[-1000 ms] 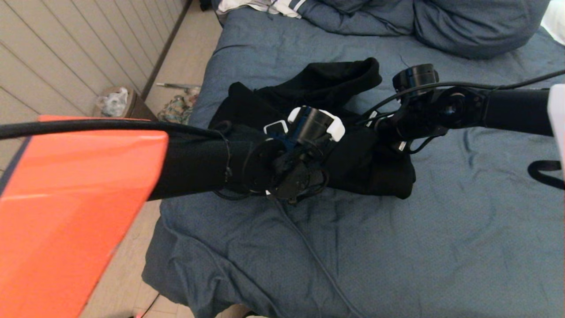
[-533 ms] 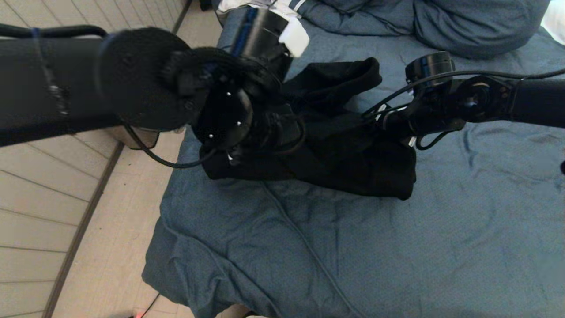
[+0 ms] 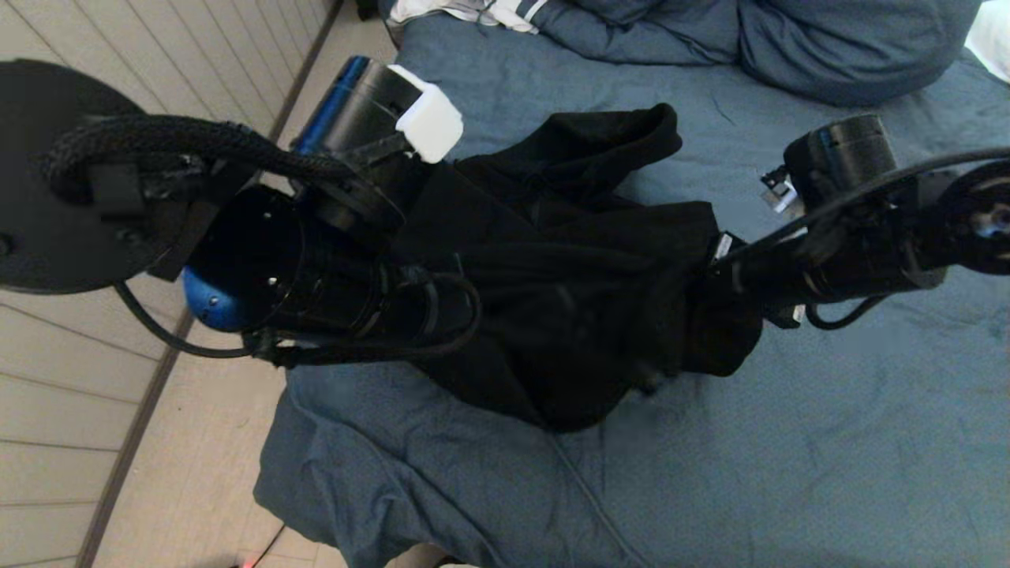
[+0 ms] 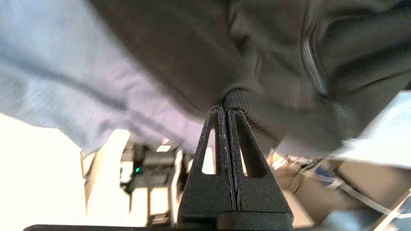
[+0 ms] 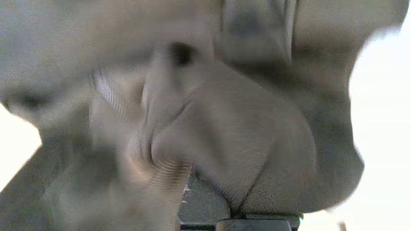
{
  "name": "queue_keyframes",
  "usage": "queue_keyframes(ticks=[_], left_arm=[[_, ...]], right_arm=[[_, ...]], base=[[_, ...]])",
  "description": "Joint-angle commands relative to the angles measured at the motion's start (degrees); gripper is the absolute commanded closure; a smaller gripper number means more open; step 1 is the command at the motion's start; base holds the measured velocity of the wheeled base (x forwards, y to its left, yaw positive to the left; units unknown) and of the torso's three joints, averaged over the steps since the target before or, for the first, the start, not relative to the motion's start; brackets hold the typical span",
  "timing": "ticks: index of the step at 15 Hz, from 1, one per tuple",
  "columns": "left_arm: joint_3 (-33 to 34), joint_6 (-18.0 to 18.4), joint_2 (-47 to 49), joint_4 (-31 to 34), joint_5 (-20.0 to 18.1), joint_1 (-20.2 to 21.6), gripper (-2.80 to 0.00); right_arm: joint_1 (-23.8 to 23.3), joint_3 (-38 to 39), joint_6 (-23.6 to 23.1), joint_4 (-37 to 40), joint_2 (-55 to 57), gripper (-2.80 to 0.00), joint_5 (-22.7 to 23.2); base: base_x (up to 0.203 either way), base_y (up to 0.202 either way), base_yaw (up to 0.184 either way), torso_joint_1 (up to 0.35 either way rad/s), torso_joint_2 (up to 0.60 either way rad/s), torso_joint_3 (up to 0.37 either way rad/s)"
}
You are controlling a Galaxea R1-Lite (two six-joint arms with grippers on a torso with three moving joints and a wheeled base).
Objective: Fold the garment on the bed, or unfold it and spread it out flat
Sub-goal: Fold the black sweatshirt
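Both end effectors, left and right, stay clamped on the garment, now lifted higher off the bed.

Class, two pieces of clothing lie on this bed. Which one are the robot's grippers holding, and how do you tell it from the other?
The black hooded garment mid-bed, pinched by the left gripper and right gripper. The white striped cloth lies untouched by the pillows.

Black zip-front hooded garment, bunched and partly lifted, hood resting on wrinkled slate-blue bed
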Motion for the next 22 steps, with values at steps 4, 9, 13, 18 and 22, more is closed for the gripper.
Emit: queue_keyframes(ticks=[4,9,13,18,22], left_arm=[[6.3,-0.7,-4.1,-0.3,-0.5,-0.1,0.0],[13.8,-0.9,-8.2,-0.3,-4.7,-1.2,0.0],[19.5,-0.9,-13.6,0.4,-9.2,-1.2,0.0],[28.6,-0.7,-17.7,-0.1,-9.9,-1.7,0.0],[32.0,-1.0,-19.5,0.3,-11.5,-3.7,0.0]], right_arm=[[6.5,12.0,-0.3,0.2,-10.8,0.0,0.1],[9.1,22.5,-0.9,0.5,-19.3,0.0,-0.1],[9.7,30.1,-1.4,2.1,-28.8,0.0,0.0],[11.4,36.2,-1.5,10.1,-40.5,0.0,0.1],[12.4,40.0,-1.5,15.2,-47.3,0.0,0.1]], base=[[0.0,0.0,0.0,0.0,0.0,0.0],[0.0,0.0,0.0,0.0,0.0,0.0],[0.0,0.0,0.0,0.0,0.0,0.0],[0.0,0.0,0.0,0.0,0.0,0.0],[0.0,0.0,0.0,0.0,0.0,0.0]])
